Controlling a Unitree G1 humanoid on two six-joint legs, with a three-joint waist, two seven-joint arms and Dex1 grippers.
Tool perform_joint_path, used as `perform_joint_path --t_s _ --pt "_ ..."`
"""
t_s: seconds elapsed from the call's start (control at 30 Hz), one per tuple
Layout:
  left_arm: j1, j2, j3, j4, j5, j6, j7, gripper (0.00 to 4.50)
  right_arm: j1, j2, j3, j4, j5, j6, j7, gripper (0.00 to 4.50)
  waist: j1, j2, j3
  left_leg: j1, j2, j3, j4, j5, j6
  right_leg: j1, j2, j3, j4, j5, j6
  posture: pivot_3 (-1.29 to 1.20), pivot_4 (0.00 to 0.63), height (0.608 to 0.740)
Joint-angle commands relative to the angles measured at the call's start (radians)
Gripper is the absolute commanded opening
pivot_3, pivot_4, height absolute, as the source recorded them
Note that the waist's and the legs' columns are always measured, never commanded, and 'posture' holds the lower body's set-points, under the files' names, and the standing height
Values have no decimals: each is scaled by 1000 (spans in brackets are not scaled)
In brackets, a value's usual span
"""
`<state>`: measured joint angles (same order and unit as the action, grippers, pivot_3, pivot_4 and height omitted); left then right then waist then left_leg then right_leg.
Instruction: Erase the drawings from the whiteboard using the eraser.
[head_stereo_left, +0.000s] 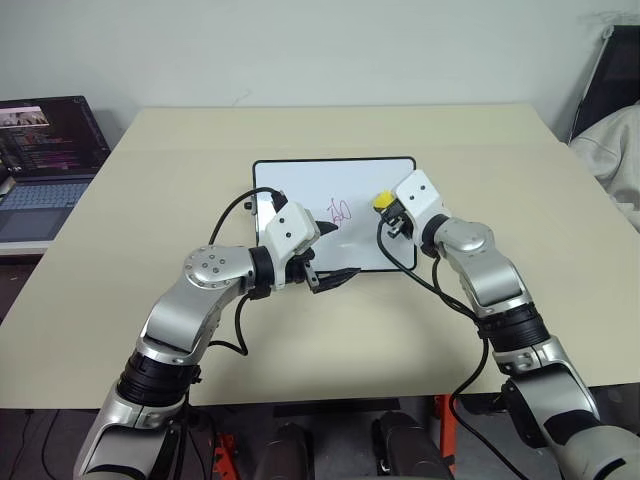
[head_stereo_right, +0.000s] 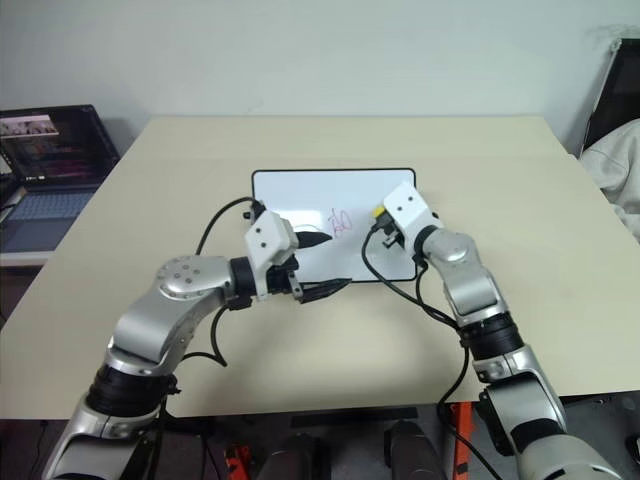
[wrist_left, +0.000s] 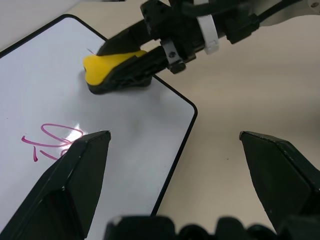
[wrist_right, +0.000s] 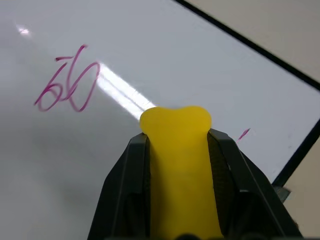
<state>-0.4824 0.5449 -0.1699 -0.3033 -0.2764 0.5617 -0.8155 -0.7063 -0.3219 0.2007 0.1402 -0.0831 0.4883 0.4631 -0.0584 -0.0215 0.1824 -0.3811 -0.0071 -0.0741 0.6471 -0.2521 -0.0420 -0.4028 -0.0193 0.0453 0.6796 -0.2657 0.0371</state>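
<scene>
Right now the right gripper (wrist_right: 175, 150) is clamped on the yellow eraser (head_stereo_left: 382, 200), which sits on the whiteboard (head_stereo_left: 300, 180) near its right edge, the board lying at the middle of the table (head_stereo_left: 500, 300). One purple-red doodle (head_stereo_left: 339, 210) remains mid-board, plus a tiny fleck (wrist_right: 244, 133) by the right edge. The left gripper (head_stereo_left: 335, 278) hovers with jaws apart over the board's near edge, not pinning it. Likely risk: with the board unheld, a wiping stroke could push it across the table instead of cleaning it
</scene>
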Motion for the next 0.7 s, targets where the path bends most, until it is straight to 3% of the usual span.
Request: perform_joint_path --t_s 0.03,0.3,0.47,0.7 --pt "-7 -4 1 -30 0 -15 6 4500 9 -13 -2 9 -14 39 -2 1197 1 0 0 0 0 0 0 0 0 0 0 0 0 0 0 0 150 740" --pt "1 -8 -2 -39 -2 -12 7 4500 -120 29 -84 98 -30 -56 -166 1196 3 0 0 -2 0 0 -1 1 0 -2 0 -1 0 0 0 0 150 740" --pt "8 -7 -1 -49 -4 -9 8 4500 -72 18 -60 122 -29 -36 -136 1196 3 0 0 -3 0 0 -2 0 0 -2 -1 0 -3 0 0 0 150 740" --pt "13 -8 2 -53 -7 -5 10 4500 93 -48 -2 -31 -24 72 -6 1196 5 -1 -1 -1 0 -1 -1 0 0 1 -1 -1 -2 0 0 0 150 740"
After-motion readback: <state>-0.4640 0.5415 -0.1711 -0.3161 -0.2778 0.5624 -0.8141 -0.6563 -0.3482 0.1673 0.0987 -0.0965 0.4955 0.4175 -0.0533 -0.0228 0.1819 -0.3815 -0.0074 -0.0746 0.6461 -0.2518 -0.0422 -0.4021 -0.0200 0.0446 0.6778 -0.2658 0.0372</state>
